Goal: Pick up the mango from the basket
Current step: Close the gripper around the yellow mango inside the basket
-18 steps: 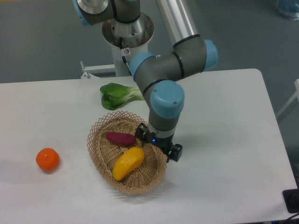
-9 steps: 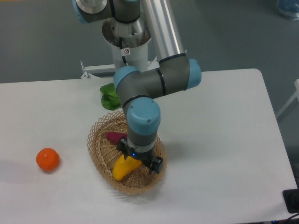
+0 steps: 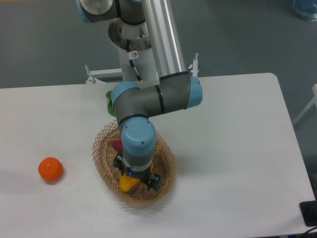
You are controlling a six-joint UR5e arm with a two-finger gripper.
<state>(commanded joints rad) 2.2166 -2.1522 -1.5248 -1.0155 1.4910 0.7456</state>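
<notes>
Camera view, left to right: we see an orange on the white table, then the wicker basket. Inside it, the gripper sits directly over the mango; its fingers have not closed.

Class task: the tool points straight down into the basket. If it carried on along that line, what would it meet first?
Most likely the mango, lying in the basket directly beneath the tool. Depth is hard to judge from this single view; they may already be touching.
</notes>
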